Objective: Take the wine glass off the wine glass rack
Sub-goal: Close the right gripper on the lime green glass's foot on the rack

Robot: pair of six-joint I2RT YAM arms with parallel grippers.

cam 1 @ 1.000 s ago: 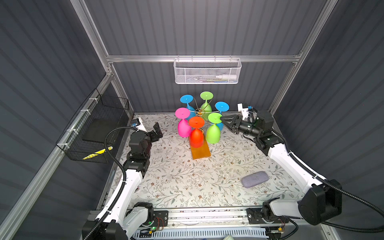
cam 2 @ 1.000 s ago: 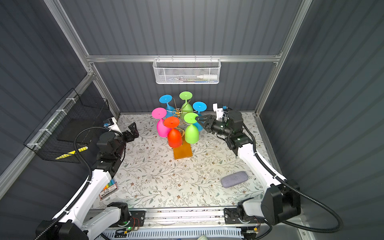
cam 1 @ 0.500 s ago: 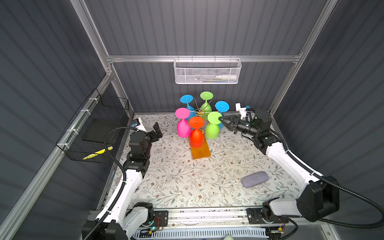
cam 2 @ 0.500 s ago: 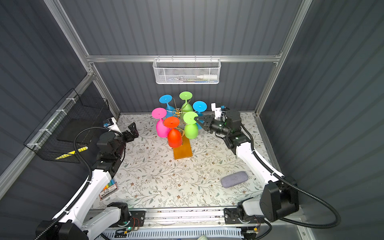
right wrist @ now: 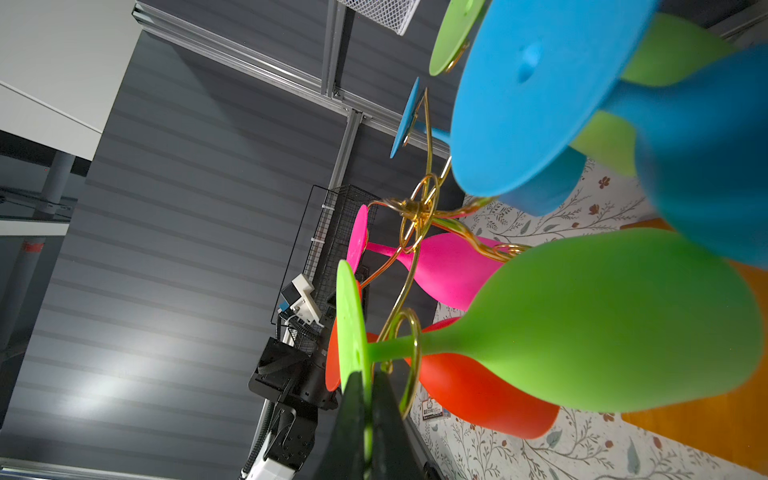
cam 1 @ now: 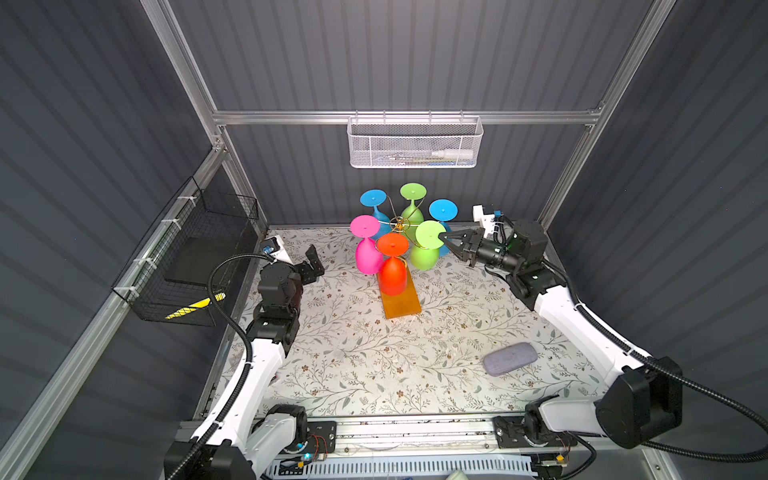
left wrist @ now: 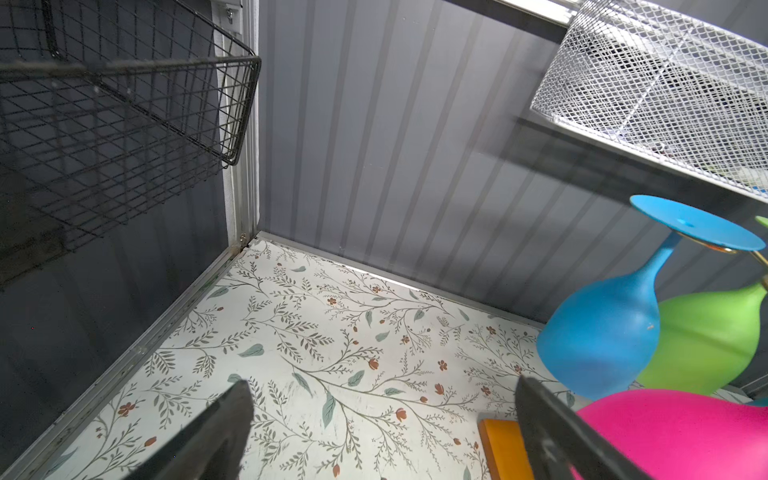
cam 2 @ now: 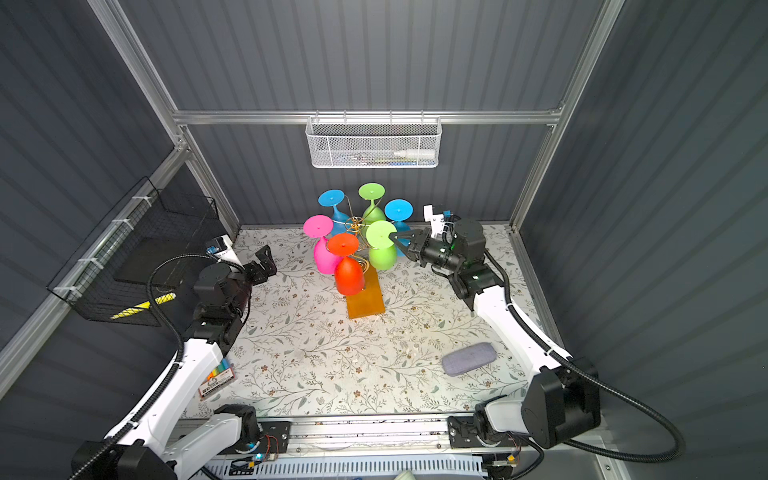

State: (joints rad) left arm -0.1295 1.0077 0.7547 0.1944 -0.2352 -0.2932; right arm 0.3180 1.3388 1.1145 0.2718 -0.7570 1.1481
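Note:
The wine glass rack (cam 1: pixel 400 224), thin gold wire on an amber base (cam 1: pixel 401 297), stands at the back middle in both top views with several coloured glasses hanging upside down. My right gripper (cam 1: pixel 444 237) (cam 2: pixel 392 237) is shut on the foot rim of the front-right green wine glass (cam 1: pixel 424 257) (cam 2: pixel 382 257). In the right wrist view the gripper (right wrist: pixel 368 386) pinches that thin green disc (right wrist: pixel 349 324), and the stem still sits in a gold loop (right wrist: pixel 411 353). My left gripper (cam 1: pixel 313 264) (left wrist: pixel 382 399) is open and holds nothing, left of the rack.
A white mesh basket (cam 1: pixel 415 143) hangs on the back wall and a black wire basket (cam 1: pixel 191 257) on the left wall. A grey case (cam 1: pixel 510 359) lies front right. A marker box (cam 2: pixel 216 376) lies by the left arm. Pink (cam 1: pixel 368 257) and red (cam 1: pixel 392 274) glasses hang nearby.
My right gripper has moved in slightly toward the rack and closed on the green glass's foot. The left arm has not moved.

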